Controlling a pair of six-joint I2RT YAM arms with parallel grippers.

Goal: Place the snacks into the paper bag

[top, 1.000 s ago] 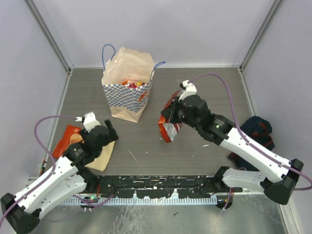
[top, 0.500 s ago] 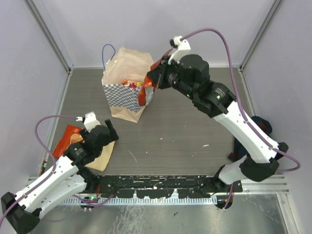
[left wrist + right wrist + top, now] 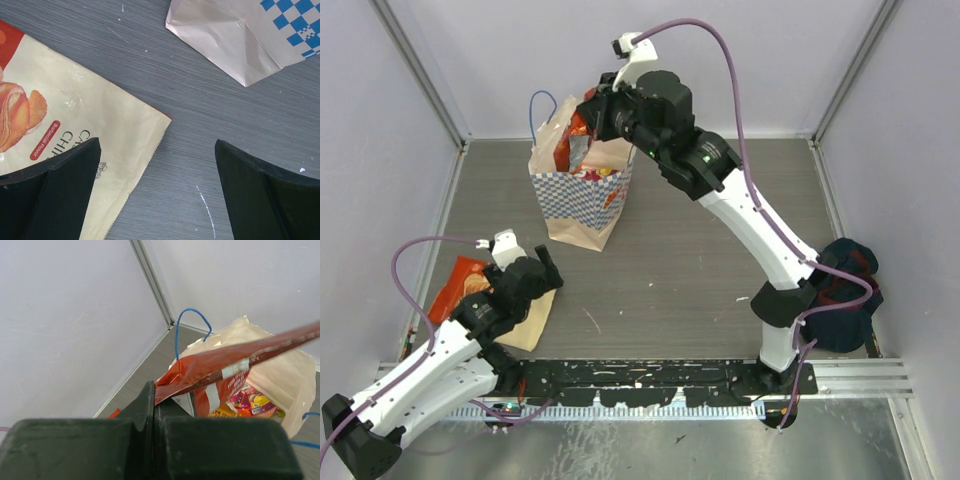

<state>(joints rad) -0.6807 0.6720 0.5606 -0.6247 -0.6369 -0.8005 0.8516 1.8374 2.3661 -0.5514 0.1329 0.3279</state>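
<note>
The tan paper bag (image 3: pixel 582 205) with a blue-checked band and blue cord handles stands upright at the back left. My right gripper (image 3: pixel 588 118) is shut on a red chip bag (image 3: pixel 572 143) and holds it right above the bag's open mouth. In the right wrist view the red chip bag (image 3: pixel 235 360) hangs over the paper bag (image 3: pixel 287 375), and a pink-yellow candy pack (image 3: pixel 248 401) lies inside it. My left gripper (image 3: pixel 542 268) is open and empty, low over the table beside an orange and cream chip pack (image 3: pixel 60 130), also seen from above (image 3: pixel 460 285).
A dark navy cloth bag with red trim (image 3: pixel 848 285) lies at the right edge by the right arm. The paper bag's base corner (image 3: pixel 240 35) is just ahead of the left gripper. Walls close the table on three sides.
My right arm has swung the red chip bag from the table's middle up and left to above the paper bag's mouth. The left arm has not moved.
</note>
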